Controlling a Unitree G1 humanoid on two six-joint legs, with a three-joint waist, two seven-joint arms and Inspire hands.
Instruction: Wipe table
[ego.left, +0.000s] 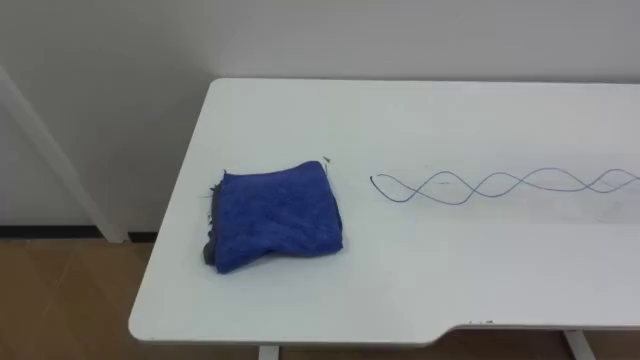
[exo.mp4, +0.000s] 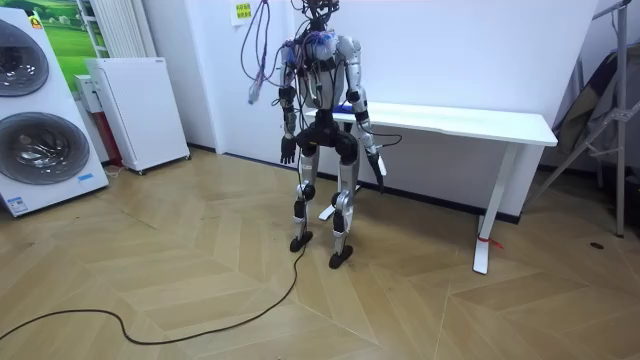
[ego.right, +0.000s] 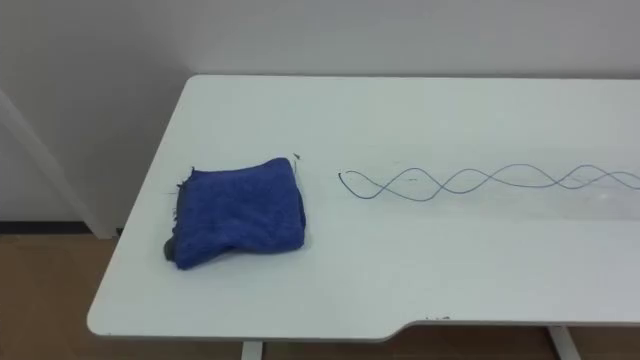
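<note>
White wall (exo.mp4: 450, 50) and wood floor (exo.mp4: 200, 280) frame the room, with stacked washing machines (exo.mp4: 35, 110) and a low white cabinet (exo.mp4: 135, 110) on the room view's left. Against the wall stands the long white counter (ego.left: 450, 120), and the robot stands at its left end, facing it. Both arms hang down beside its body: the left hand (exo.mp4: 288, 153) and the right hand (exo.mp4: 378, 163) sit below the counter's edge, well apart from the cloth, and both are open. The folded blue cloth (ego.left: 275, 215) lies flat on the counter near its left end, towards the near edge, touched by neither hand, with something dark peeking out under its left side. To its right, a thin blue looping pen line (ego.left: 500, 185) runs across the counter towards the right edge, apparently whole. Judging from this, no wiping has been done: picking up the cloth and rubbing out the whole line are both left.
</note>
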